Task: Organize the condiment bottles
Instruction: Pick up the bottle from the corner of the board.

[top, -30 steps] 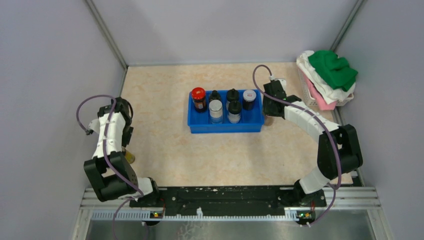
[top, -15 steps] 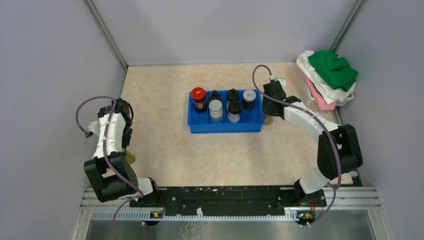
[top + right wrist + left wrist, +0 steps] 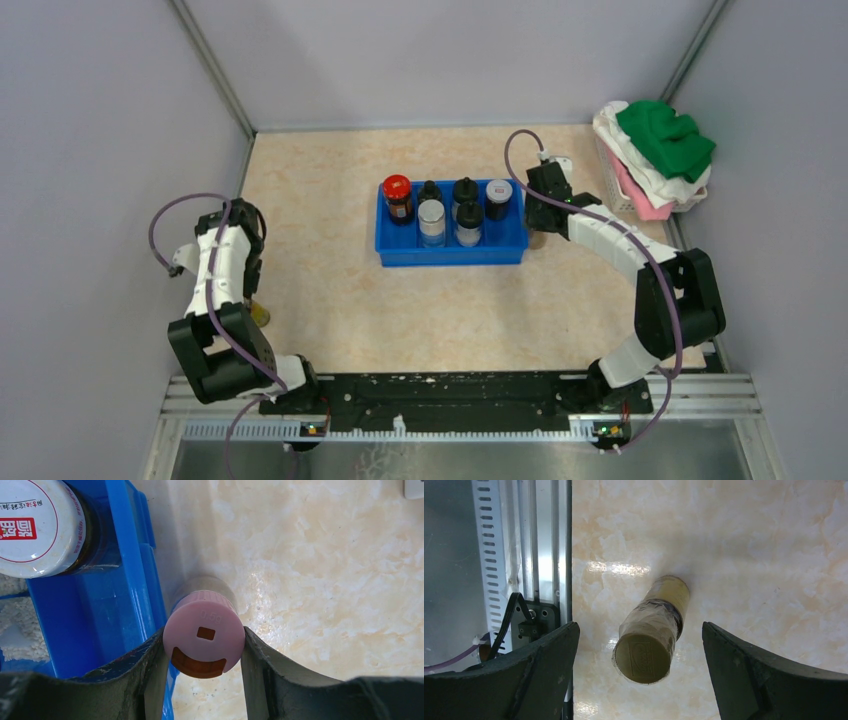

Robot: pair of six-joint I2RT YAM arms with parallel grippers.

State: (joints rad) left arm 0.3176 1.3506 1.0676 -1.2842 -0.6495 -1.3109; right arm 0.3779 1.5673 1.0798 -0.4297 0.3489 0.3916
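Counted six condiment bottles (image 3: 432,215) upright inside the blue tray (image 3: 452,257). Found two outstanding: pink-capped bottle (image 3: 204,625) just outside the tray's right wall, clamped at the cap by right gripper (image 3: 204,647); tan-capped bottle (image 3: 650,630) near the table (image 3: 330,290) front-left edge, below left gripper (image 3: 639,635), spread wide, holding nothing. Judged mostly complete.

Faint "0.59" on pink cap (image 3: 204,630) (white lid (image 3: 35,527): Chinese print)
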